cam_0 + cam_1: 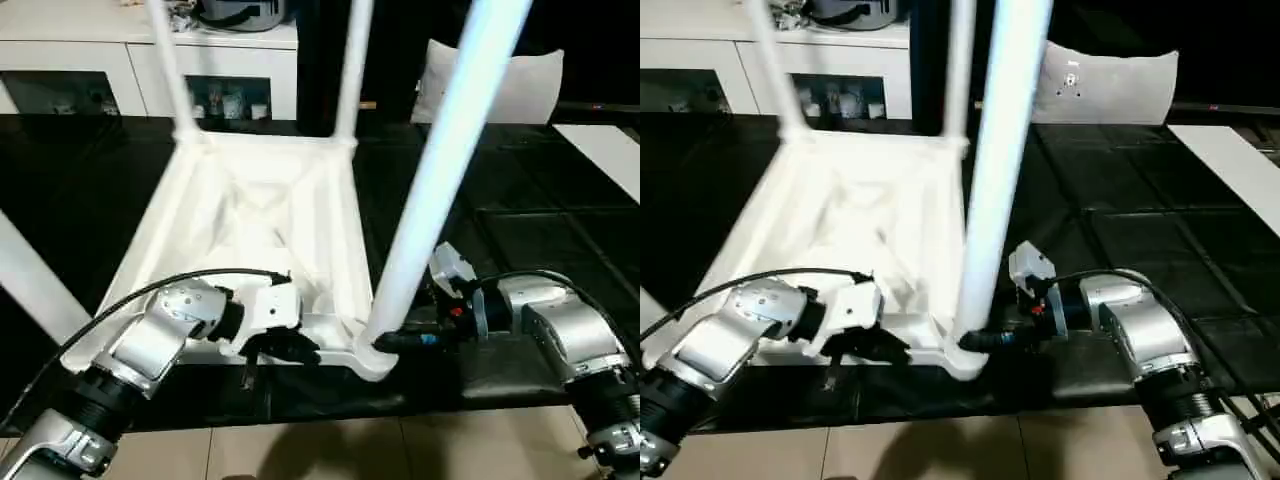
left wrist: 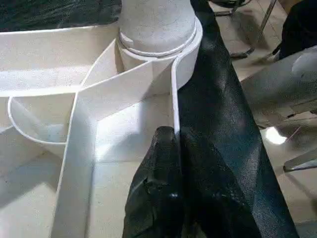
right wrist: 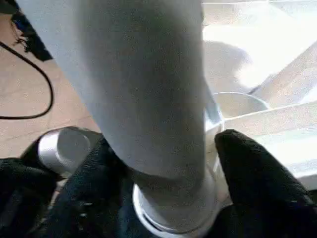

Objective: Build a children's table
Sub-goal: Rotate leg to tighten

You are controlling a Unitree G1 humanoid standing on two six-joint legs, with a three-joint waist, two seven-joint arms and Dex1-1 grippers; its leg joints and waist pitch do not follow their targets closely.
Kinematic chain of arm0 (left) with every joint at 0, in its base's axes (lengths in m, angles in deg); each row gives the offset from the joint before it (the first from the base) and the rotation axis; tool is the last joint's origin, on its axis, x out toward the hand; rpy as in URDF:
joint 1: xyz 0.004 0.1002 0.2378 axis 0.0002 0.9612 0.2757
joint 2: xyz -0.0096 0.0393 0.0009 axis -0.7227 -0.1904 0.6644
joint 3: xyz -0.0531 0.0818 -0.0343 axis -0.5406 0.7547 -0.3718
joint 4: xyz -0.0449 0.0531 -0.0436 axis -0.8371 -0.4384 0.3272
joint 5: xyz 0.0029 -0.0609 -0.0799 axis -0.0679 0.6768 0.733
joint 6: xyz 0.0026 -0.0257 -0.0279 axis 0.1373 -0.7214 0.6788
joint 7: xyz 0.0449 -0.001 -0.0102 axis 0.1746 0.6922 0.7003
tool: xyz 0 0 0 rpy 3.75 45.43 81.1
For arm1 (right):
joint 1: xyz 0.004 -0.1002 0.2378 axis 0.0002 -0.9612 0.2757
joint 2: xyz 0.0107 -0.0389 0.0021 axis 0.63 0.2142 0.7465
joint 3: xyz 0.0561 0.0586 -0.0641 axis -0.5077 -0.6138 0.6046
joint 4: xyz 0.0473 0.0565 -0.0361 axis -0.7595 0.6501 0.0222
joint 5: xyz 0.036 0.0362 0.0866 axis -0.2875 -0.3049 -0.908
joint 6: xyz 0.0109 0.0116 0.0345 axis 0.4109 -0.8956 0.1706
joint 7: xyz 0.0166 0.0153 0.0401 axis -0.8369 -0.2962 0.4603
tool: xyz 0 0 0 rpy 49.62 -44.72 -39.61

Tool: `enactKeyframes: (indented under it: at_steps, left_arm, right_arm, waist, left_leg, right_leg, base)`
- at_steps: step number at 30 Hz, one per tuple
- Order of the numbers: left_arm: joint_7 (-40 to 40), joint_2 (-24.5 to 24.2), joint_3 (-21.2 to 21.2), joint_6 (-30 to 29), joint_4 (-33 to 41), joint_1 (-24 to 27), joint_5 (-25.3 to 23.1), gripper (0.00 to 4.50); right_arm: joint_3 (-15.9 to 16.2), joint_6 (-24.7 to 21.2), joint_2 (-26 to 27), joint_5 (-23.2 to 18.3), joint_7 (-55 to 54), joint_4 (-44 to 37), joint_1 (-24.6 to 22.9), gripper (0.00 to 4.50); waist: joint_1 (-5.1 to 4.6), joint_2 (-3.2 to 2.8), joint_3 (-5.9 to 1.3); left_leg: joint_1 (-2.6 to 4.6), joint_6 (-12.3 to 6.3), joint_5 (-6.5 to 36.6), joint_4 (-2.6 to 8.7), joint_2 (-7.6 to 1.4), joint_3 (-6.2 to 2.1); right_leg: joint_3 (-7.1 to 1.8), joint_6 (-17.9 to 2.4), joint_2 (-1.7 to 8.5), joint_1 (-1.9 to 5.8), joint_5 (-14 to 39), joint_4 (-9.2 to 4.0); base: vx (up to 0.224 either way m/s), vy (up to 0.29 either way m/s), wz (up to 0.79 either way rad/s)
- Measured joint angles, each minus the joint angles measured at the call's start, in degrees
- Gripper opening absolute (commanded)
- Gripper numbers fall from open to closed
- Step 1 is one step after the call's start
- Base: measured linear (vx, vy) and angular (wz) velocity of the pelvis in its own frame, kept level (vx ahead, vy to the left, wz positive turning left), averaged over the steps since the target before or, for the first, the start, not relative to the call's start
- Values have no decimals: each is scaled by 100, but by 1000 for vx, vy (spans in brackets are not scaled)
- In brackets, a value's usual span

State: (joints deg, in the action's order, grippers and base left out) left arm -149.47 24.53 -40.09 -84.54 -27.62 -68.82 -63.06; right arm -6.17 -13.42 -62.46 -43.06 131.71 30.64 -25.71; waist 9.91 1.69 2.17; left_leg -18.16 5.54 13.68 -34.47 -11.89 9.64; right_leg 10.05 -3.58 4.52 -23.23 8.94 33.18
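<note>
The children's table top [image 1: 260, 210] lies upside down on a black table, its ribbed underside facing up. Two legs [image 1: 170, 70] [image 1: 350, 70] stand in the far corner sockets. A third leg [image 1: 440, 170] rises from the near right socket [image 1: 370, 360]. Another white leg [image 1: 25, 270] slants past the left edge. My left gripper [image 1: 285, 345] is shut on the top's thin near rim [image 2: 174, 99], beside that socket. My right gripper [image 1: 385, 342] holds the base of the near right leg [image 3: 148, 89], one black finger [image 3: 252, 168] on each side of it.
A white cabinet [image 1: 150, 50] with shelves stands behind the black table [image 1: 520, 230]. A white cushion [image 1: 510, 85] is at the back right and a white sheet [image 1: 610, 150] lies at the right. The table's front edge and tiled floor [image 1: 330, 450] are just below my arms.
</note>
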Motion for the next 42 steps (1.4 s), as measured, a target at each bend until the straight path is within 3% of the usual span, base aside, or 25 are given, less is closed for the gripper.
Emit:
enactKeyframes:
  at_steps: [7, 14, 19, 20, 24, 27, 29, 31, 37, 42]
  left_arm:
    - [36, 34, -9, -39, -18, 1, 19, 0]
    - [532, 303, -295, -503, -11, 121, 63, 0]
    - [1287, 624, -474, -941, -26, 145, -18, 0]
    - [1547, 759, -565, -1055, -61, 143, -67, 0]
    - [2731, 1512, -871, -1475, -400, -30, -227, 0]
    - [3362, 1964, -933, -1689, -500, -112, -235, 0]
    - [3559, 2065, -946, -1766, -507, -151, -234, 0]
    - [3659, 2145, -943, -1775, -509, -169, -265, 0]
    - [3656, 2147, -937, -1756, -500, -178, -309, 0]
    - [3400, 1941, -861, -1623, -476, -160, -269, 0]
  right_arm:
    - [17, -157, -2, -65, -20, -26, -32, 219]
    - [-389, -534, 340, -147, -974, -431, -392, 206]
    - [-653, -679, 805, 111, -2239, -467, -393, 200]
    - [-738, -750, 1018, 229, -2695, -440, -316, 199]
    - [-1105, -951, 1846, 588, -4652, -124, 75, 198]
    - [-1277, -857, 2142, 653, -5390, 33, 187, 198]
    - [-1309, -741, 2236, 671, -5600, 63, 196, 264]
    - [-1310, -681, 2276, 710, -5690, 68, 195, 267]
    - [-1286, -573, 2319, 768, -5703, 1, 133, 319]
    - [-1149, -444, 1958, 657, -5069, -154, -68, 371]
  waist:
    - [6, 0, 0]
    - [-47, 0, -1]
    - [-267, 3, -4]
    - [-353, 5, -5]
    - [-506, 5, -4]
    - [-471, -1, -4]
    - [-426, -2, -3]
    - [-394, -4, -4]
    - [-375, -6, -5]
    - [-331, -8, -3]
  left_leg:
    - [0, 0, 0, -1, 1, -1]
    - [11, 17, 0, -3, 1, -2]
    - [13, 35, 6, -8, 2, -5]
    - [12, 35, 6, -10, 1, -6]
    - [4, 44, 1, -7, 1, -10]
    - [-3, 23, 8, 9, 2, -11]
    - [-16, 2, 0, 21, 2, -11]
    - [-32, -1, 3, 22, 2, -8]
    - [-59, -2, 2, 18, 2, -1]
    - [-59, -1, -2, 14, 1, -1]
  right_leg:
    - [0, 0, 0, 3, 0, -1]
    - [0, 1, -2, 10, -11, -1]
    - [4, 8, -4, 15, -16, -13]
    - [6, 10, -5, 14, -17, -13]
    - [15, 9, -7, 7, -18, -18]
    - [12, 11, -6, 4, -15, -23]
    - [10, 14, -5, -11, 3, -18]
    - [4, 14, -5, -30, 12, -10]
    - [-4, -1, -5, -67, 7, 4]
    - [-2, -7, -5, -66, 1, 4]
  base:
    - [0, 0, 0]
    - [0, 0, 0]
    - [0, 0, 0]
    - [0, 0, 0]
    - [0, 0, 0]
    - [0, 0, 0]
    - [0, 0, 0]
    - [0, 0, 0]
    - [0, 0, 0]
    - [0, 0, 0]
